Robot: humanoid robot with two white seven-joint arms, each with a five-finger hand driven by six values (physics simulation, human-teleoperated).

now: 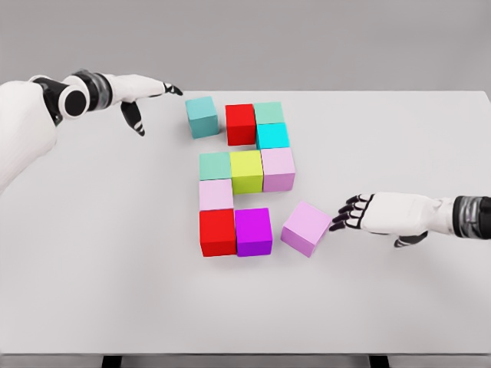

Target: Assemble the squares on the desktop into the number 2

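Coloured cubes lie in a partial figure on the white table (115,268). Top row: a teal cube (202,116) set slightly apart and rotated, a red cube (241,124), a pale green cube (269,113) with a cyan cube (273,136) below it. Middle row: green cube (215,165), yellow-green cube (247,171), pale pink cube (278,169). Below sit a pink cube (215,194), a red cube (217,231) and a magenta cube (254,231). A loose lilac cube (306,228) lies tilted to their right. My right hand (347,213) is open, fingertips just right of it. My left hand (149,100) is open, left of the teal cube.
The table's far edge runs behind the top row and its front edge lies near the bottom of the view. Table legs (111,360) show beneath the front edge.
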